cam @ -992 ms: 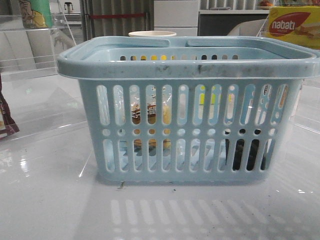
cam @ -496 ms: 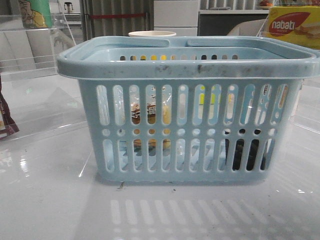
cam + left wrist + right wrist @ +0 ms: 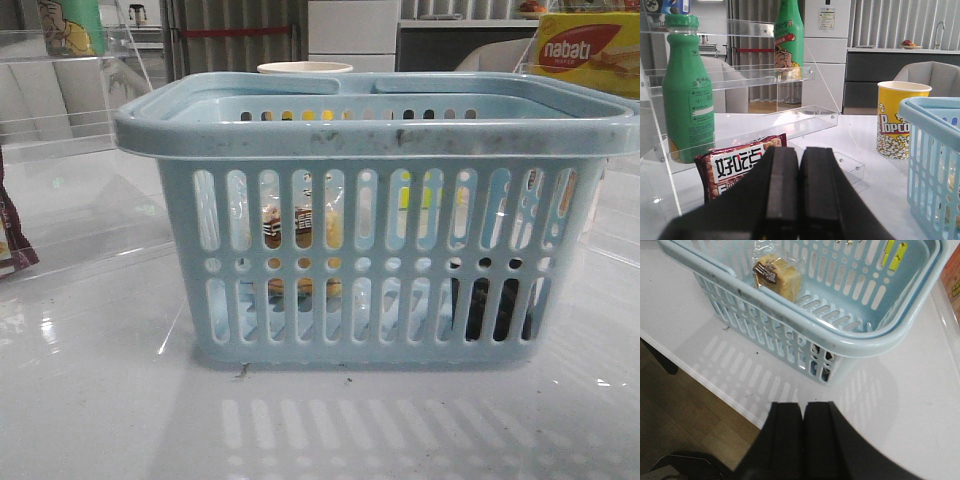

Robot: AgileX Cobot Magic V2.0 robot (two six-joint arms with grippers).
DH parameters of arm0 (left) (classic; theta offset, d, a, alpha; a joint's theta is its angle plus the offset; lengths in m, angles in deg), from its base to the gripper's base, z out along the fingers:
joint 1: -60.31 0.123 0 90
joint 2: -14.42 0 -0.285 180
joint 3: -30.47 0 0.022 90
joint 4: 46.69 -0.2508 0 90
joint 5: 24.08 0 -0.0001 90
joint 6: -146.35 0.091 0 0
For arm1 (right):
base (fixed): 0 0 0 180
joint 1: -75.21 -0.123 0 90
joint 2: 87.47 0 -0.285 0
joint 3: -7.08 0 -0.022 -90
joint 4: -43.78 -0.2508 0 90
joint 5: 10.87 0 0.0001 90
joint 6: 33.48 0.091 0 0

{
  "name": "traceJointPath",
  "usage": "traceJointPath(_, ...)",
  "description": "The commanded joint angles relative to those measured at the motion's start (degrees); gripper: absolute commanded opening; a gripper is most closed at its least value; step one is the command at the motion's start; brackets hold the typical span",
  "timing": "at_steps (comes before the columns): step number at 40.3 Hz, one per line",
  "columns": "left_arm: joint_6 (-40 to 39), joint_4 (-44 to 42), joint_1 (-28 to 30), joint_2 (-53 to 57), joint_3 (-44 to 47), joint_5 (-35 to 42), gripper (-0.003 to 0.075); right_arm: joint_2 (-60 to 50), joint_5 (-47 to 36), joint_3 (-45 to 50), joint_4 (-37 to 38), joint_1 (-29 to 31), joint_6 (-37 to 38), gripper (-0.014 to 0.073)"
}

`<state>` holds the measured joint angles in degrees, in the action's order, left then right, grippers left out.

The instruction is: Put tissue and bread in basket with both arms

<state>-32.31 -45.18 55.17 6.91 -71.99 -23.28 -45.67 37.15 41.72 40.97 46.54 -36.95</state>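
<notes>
The light-blue basket (image 3: 375, 150) stands in the middle of the table. The bread (image 3: 300, 225) in its clear wrapper lies inside at the left, seen through the slots; it also shows in the right wrist view (image 3: 776, 276). The dark tissue (image 3: 492, 305) sits inside at the lower right; through slots in the right wrist view it shows as a dark patch (image 3: 826, 356). My left gripper (image 3: 800, 150) is shut and empty, left of the basket (image 3: 935, 150). My right gripper (image 3: 803, 405) is shut and empty, above the table's front edge near the basket (image 3: 805, 335).
A brown-and-white snack packet (image 3: 735, 165) lies just beyond my left gripper, under a clear acrylic shelf (image 3: 740, 100) with green bottles (image 3: 687, 95). A yellow popcorn cup (image 3: 900, 120) stands behind the basket. A nabati box (image 3: 590, 50) sits at the back right.
</notes>
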Motion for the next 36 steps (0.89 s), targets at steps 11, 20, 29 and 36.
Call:
traceJointPath(11, -0.04, 0.54, -0.34, 1.07, 0.50, 5.29, 0.0092, 0.16, -3.99, -1.45, 0.08, 0.13, 0.02, 0.0056)
traceJointPath(20, -0.04, 0.54, -0.34, 1.07, 0.50, 5.29, 0.0092, -1.31, -4.25, -0.85, 0.08, 0.65, 0.02, 0.0056)
traceJointPath(29, -0.04, 0.54, -0.34, 1.07, 0.50, 5.29, 0.0092, -10.32, -18.44, 8.77, -0.45, 14.21, 0.02, 0.0056)
traceJointPath(36, -0.04, 0.54, -0.34, 1.07, 0.50, 5.29, 0.0092, -21.57, -34.21, 21.75, -0.45, 22.33, 0.02, 0.0056)
